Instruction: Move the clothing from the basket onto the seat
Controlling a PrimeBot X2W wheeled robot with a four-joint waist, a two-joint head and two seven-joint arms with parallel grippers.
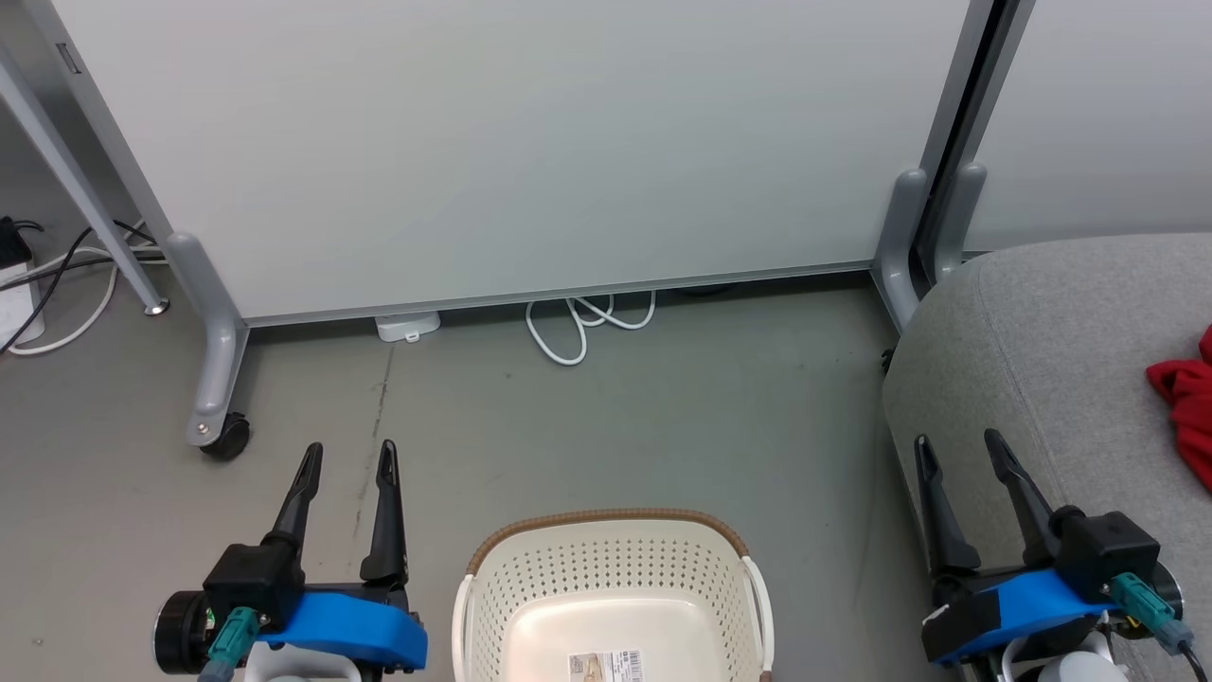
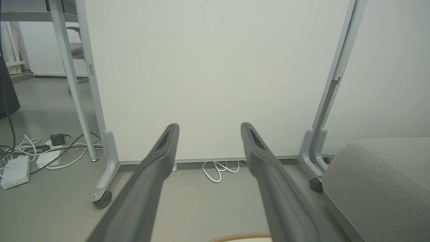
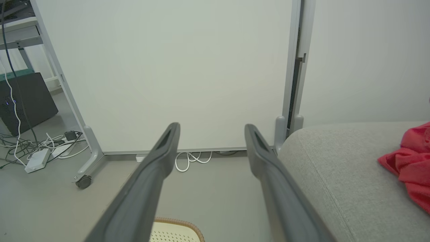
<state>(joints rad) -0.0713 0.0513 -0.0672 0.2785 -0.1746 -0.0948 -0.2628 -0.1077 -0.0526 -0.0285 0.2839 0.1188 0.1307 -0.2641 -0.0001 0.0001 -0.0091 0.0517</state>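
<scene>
Red clothing (image 1: 1188, 407) on seat (image 1: 1042, 360) | basket (image 1: 606, 535) label (image 1: 606, 666) illegible | left gripper (image 1: 350, 445), right gripper (image 1: 956, 438) wide

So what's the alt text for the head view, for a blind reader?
A cream laundry basket, its visible bottom bare except a paper label, sits on a grey floor between the robot's open left gripper and right gripper. Red clothing lies on the grey seat at right; a white partition stands behind.

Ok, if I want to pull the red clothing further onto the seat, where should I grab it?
Probably pinch the bunched fold at the left edge of the clothing, the part nearest the open right hand. Come from the left, across the seat and slightly above: the fabric lies crumpled there, and the rest runs out of view.
</scene>
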